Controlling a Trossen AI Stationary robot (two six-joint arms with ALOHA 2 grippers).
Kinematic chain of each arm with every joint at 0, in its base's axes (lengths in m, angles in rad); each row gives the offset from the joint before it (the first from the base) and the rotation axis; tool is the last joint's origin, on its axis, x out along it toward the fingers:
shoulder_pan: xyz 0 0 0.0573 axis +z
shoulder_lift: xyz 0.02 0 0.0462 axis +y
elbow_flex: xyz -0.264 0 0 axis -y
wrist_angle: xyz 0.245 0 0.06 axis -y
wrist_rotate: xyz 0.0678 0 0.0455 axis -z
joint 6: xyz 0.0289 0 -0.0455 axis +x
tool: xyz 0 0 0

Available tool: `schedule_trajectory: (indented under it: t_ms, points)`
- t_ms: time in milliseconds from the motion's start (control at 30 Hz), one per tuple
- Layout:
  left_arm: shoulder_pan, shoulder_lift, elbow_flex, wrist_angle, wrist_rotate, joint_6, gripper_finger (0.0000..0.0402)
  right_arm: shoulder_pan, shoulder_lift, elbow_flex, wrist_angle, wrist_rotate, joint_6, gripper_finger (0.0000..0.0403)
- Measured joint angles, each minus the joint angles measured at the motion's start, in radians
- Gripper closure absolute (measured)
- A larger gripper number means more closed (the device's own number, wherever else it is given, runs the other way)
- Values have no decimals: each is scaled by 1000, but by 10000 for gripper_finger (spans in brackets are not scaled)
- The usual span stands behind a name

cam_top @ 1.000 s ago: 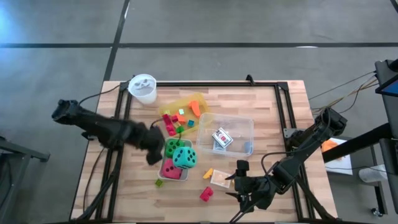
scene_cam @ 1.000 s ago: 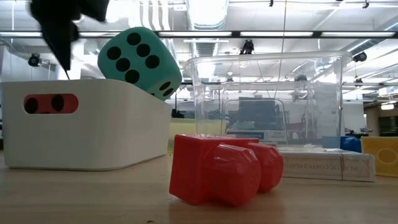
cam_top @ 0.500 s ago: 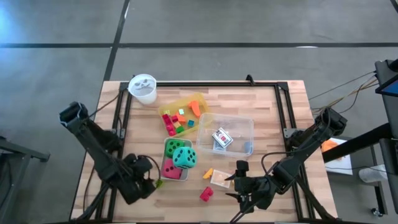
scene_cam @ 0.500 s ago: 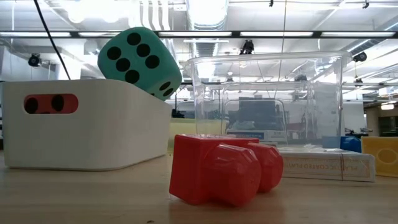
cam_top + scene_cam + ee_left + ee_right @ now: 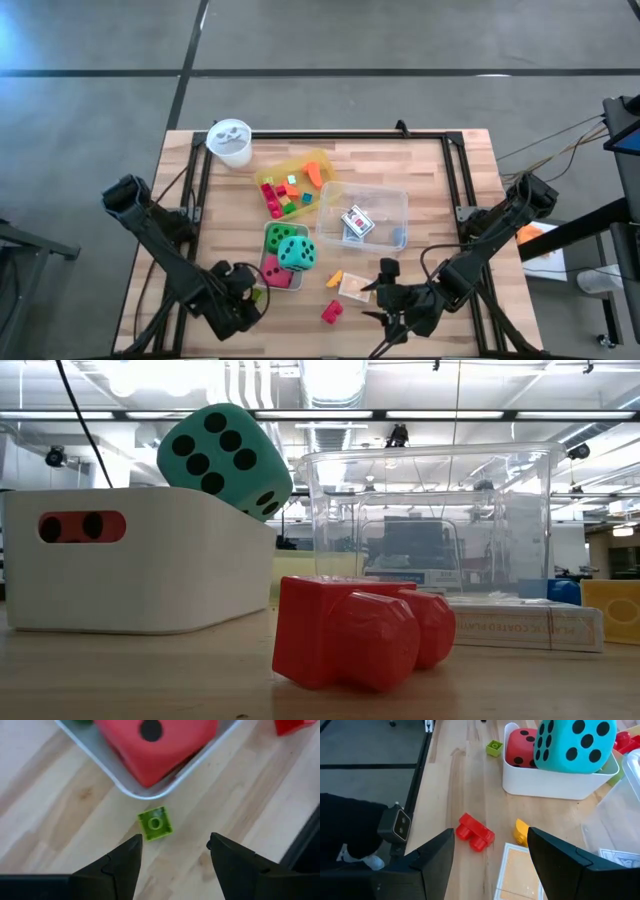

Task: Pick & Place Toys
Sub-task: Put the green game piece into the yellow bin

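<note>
A small green block lies flat on the wood just outside the white bin. That bin holds a red die, a teal die and a green die. My left gripper hovers open above the green block, fingers pointing down, and touches nothing. Near the front right, my right gripper stands open. Ahead of it lie a red block, an orange block and a card pack.
A clear box with card packs stands right of the bin. Behind the bin a yellow tray holds several small blocks, and a white cup stands at the far left. Black rails run along the table's sides.
My left gripper has swung from above the bin's left side toward the table's near edge and come down over the green block, leaving the low view. The toys lie where they were.
</note>
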Motion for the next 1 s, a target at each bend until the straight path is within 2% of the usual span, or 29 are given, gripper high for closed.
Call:
schedule_trajectory:
  t_ms: [167,333,800,900,1000]
  points:
    - [1,41,0,68,0,-1,178,0,0,0,21,0,0,157]
    - [0,79,-1,67,11,-78,167,1,0,0,33,-27,17,157]
    - [1,128,-1,71,28,-108,14,14,0,-4,67,-19,19,157]
    - [1,129,-4,76,26,-108,5,14,0,-9,81,-19,16,157]
    - [1,133,-34,80,26,-129,17,14,0,-11,83,-19,14,157]
